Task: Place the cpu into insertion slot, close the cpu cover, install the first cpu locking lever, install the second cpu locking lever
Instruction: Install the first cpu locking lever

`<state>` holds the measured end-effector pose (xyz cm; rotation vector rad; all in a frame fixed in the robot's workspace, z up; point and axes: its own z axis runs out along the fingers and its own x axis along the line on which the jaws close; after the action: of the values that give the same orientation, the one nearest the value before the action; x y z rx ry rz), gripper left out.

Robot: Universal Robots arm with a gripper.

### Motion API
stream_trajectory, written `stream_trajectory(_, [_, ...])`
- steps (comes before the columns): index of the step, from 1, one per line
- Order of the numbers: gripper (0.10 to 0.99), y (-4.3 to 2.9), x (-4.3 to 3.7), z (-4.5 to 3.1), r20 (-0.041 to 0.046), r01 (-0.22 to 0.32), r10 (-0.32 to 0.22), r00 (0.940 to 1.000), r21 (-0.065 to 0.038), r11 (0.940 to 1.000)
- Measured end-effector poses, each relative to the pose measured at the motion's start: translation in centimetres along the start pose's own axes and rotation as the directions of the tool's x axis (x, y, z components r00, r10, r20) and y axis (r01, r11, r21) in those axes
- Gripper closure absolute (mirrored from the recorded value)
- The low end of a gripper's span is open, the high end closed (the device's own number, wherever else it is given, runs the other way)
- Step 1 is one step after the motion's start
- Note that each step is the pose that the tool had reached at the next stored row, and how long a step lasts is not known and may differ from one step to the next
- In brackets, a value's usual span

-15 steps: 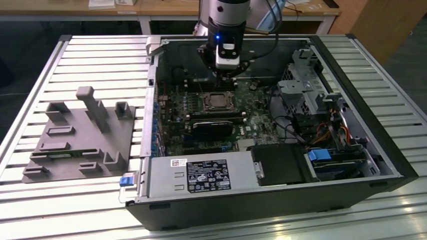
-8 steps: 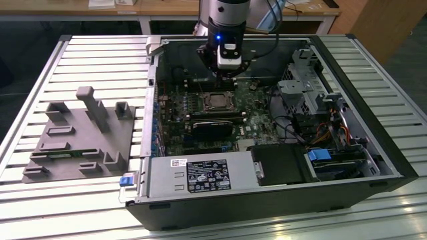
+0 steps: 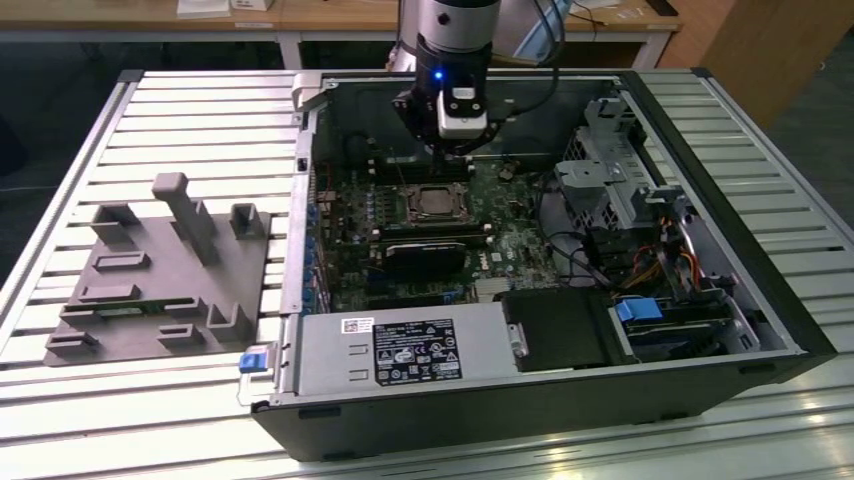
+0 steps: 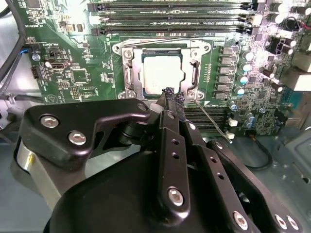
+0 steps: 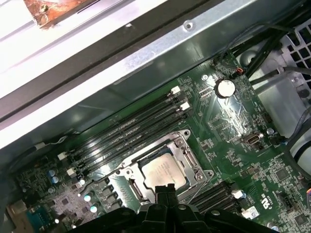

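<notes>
The cpu point(image 4: 163, 73) lies flat in the insertion slot point(image 4: 127, 54) on the green motherboard, its pale silver top showing in both wrist views point(image 5: 163, 173). The cpu cover point(image 4: 194, 73) lies down around it as a silver frame point(image 5: 188, 154). A thin wire locking lever point(image 4: 212, 120) slants away from the socket's corner. My gripper point(image 4: 170, 93) hangs just above the socket's edge with its black fingers pressed together and nothing between them. In the exterior view the gripper point(image 3: 454, 152) is over the board just behind the socket point(image 3: 434, 204).
The open computer case point(image 3: 310, 160) lies on a slatted metal table. Memory slots point(image 4: 170, 19) run beside the socket. A black block point(image 3: 427, 256), a power supply point(image 3: 400, 352) and a drive cage point(image 3: 627, 180) crowd the case. A grey fixture point(image 3: 160, 270) sits at the exterior view's left.
</notes>
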<state>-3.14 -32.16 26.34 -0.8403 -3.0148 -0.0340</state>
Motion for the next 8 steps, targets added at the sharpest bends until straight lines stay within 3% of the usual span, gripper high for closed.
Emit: stream_trajectory(8, [0.98,0.0,0.0,0.0,-0.0008,0.045,-0.045,0.999,0.001,0.999])
